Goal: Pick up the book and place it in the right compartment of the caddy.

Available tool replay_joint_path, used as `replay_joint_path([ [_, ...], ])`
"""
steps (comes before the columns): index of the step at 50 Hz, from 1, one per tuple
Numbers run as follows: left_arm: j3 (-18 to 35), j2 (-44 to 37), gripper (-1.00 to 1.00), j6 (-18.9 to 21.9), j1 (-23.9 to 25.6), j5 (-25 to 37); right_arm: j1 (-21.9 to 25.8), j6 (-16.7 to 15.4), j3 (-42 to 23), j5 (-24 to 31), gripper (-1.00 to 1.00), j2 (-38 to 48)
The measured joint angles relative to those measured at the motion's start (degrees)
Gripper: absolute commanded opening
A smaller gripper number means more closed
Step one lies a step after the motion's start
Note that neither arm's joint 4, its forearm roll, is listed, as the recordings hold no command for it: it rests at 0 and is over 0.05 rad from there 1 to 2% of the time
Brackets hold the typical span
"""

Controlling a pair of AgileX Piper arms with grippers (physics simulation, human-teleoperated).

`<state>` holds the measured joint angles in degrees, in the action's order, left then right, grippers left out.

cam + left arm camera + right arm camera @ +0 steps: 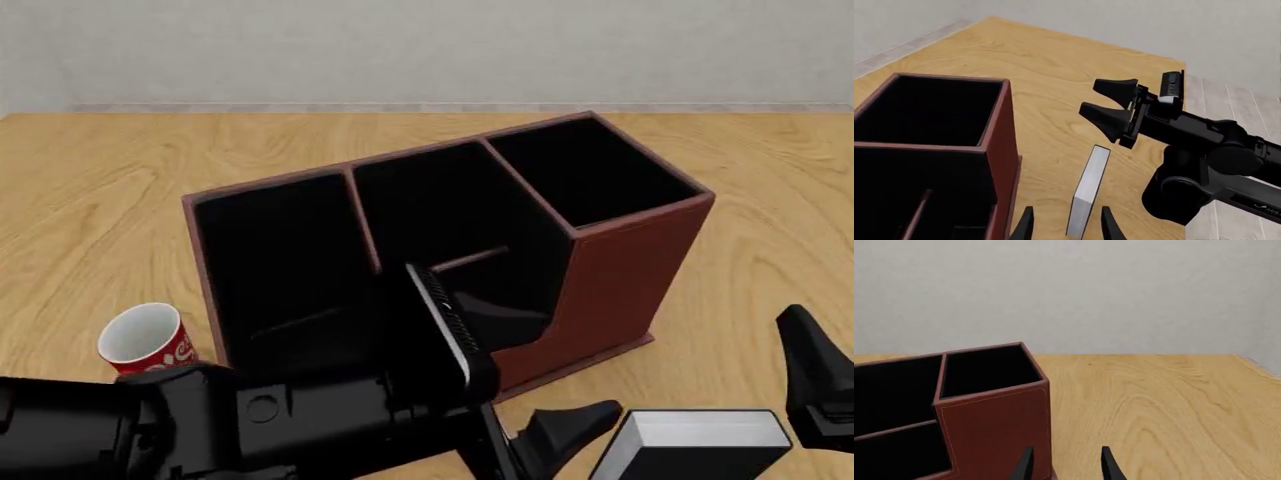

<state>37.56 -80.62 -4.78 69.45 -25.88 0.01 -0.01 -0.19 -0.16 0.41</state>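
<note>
Reddish-brown caddy (627, 270) showing a black interior, book (694, 440) showing black cover and white page edges, red-and-white mug (144, 340), desk (120, 190) showing light wood grain, black pincers.

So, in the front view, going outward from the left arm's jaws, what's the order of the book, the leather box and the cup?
1. Black hardcover book, at the jaws.
2. Reddish-brown leather caddy, just beyond.
3. Red-and-white cup, far left.

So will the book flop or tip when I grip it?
Probably stiff: the book shows a flat, unbent cover. It seems to stand on edge between the left gripper's open fingers, so one-sided contact may tip it. Smooth covers might slip.
</note>
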Motion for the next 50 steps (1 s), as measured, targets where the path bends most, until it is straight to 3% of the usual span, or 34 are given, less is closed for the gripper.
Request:
replay_joint_path([
  [50, 7.58, -13.91, 1.0, -4.2, 2.75, -1.32, 0.0, 0.0, 0.0, 0.0, 1.0, 0.0],
])
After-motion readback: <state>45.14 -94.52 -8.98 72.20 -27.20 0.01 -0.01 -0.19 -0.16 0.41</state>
